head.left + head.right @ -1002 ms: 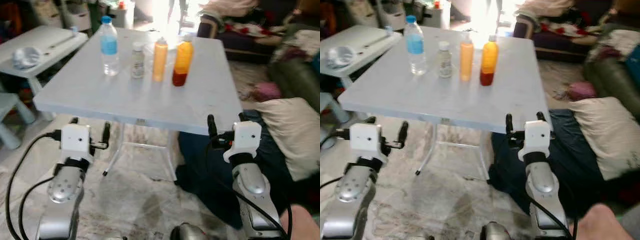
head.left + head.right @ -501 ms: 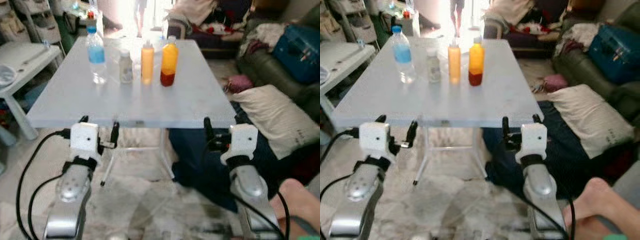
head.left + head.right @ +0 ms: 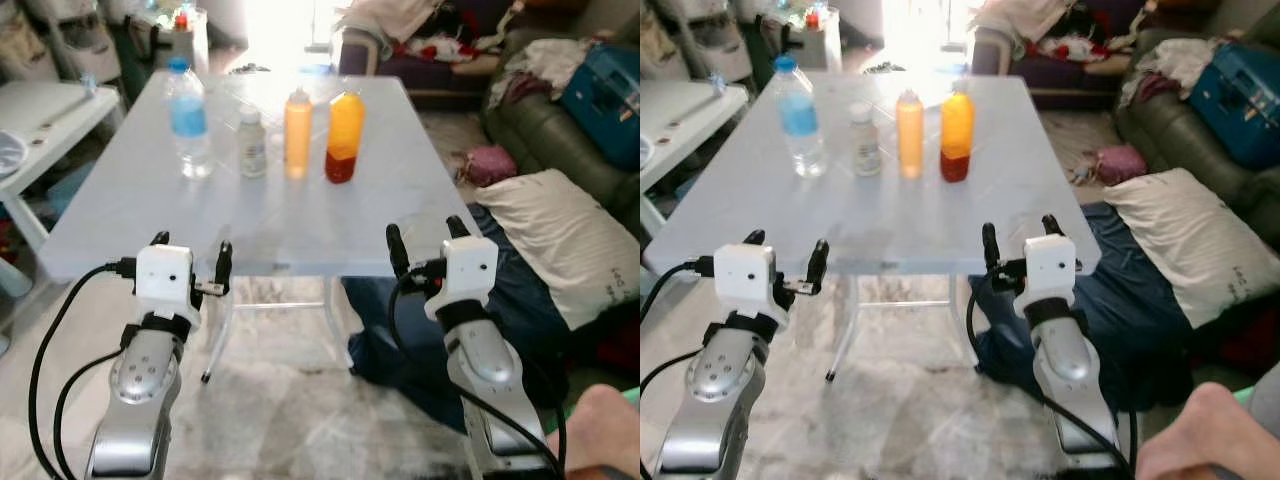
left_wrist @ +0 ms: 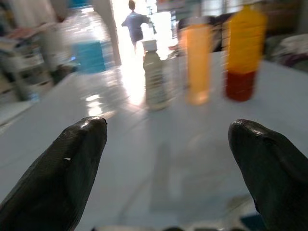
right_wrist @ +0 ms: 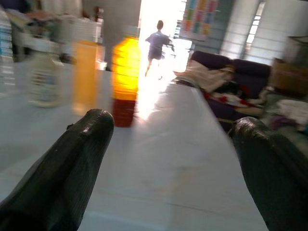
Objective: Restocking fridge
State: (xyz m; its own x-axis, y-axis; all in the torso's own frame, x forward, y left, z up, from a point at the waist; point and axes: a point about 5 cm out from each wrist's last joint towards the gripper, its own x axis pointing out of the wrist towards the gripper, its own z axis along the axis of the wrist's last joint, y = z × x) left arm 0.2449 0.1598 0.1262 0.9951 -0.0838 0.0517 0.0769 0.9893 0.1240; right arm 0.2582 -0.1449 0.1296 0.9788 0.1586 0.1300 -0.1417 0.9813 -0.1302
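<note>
Black fingers of the left gripper (image 3: pixel 190 258) and right gripper (image 3: pixel 423 243) are held spread at the near edge of the white table (image 3: pixel 300 215). Farther back a water bottle (image 3: pixel 188 118), small jar (image 3: pixel 252 144), possibly sauce bottle (image 3: pixel 298 131) and juice bottle (image 3: pixel 344 136) are lined up.

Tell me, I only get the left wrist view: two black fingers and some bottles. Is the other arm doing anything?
Observer: The right gripper hovers open at the table's near edge, holding nothing.
Operator: What's beside that table?
Observer: A pale pillow lies on the floor to the robot's right.
Operator: Is my arm holding anything?
Observer: No. The left gripper is open at the near edge, well short of the water bottle.
</note>
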